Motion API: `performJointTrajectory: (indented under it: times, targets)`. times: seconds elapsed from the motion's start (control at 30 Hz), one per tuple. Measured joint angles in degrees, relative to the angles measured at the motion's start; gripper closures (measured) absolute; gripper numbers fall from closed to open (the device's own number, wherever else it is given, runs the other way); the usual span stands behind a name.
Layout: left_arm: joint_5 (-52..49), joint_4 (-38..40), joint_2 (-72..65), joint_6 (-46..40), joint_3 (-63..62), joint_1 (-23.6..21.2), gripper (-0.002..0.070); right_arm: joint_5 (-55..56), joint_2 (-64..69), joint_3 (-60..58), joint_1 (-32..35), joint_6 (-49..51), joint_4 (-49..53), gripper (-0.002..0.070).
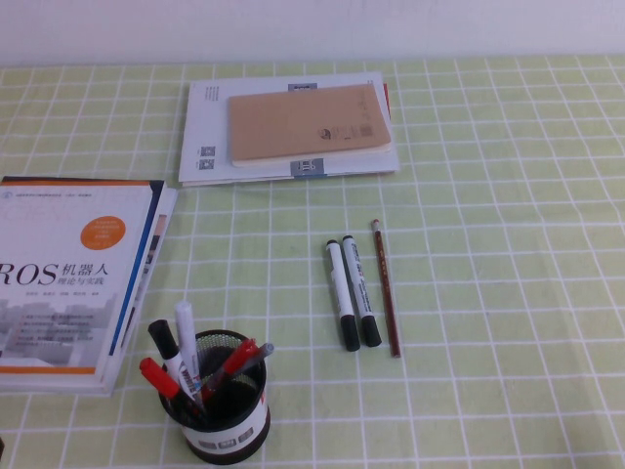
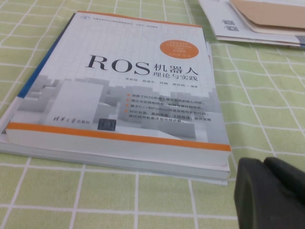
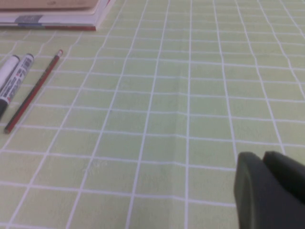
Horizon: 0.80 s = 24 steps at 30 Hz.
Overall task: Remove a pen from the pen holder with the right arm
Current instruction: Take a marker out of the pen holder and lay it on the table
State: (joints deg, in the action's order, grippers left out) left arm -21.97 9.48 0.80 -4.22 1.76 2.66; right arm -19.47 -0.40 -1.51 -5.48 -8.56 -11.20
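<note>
Pen holder [image 1: 230, 436] near front edge, just beside ROS book [image 2: 143, 95] corner; pens [image 1: 186, 337] lean inside. Right gripper [image 3: 263, 161] closed, empty, over open tablecloth [image 3: 190, 119] beyond pencil [image 3: 31, 93]. Left gripper [image 2: 262, 166] closed, beside book.

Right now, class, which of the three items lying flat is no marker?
The thin red-brown pencil, rightmost, beside two thicker white markers. Left claw sits by the ROS book; right claw, shut, over bare cloth.

Green checked tablecloth [image 1: 508, 293] covers table. ROS textbook [image 1: 68, 283] near left, atop another book. Brown notebook [image 1: 308, 122] on white booklets [image 1: 210, 137], far centre. Two markers [image 1: 342, 293] side by side at centre, red-brown pencil [image 1: 385, 288] just right of them.
</note>
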Motion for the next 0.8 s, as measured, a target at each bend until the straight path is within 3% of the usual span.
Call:
performJointTrajectory:
  times: [0.8]
  targets:
    - [0.0,0.0,0.0,0.0,0.0,0.0,0.0683,-2.5,-0.1,0.0,0.0,0.0,0.1,0.0689]
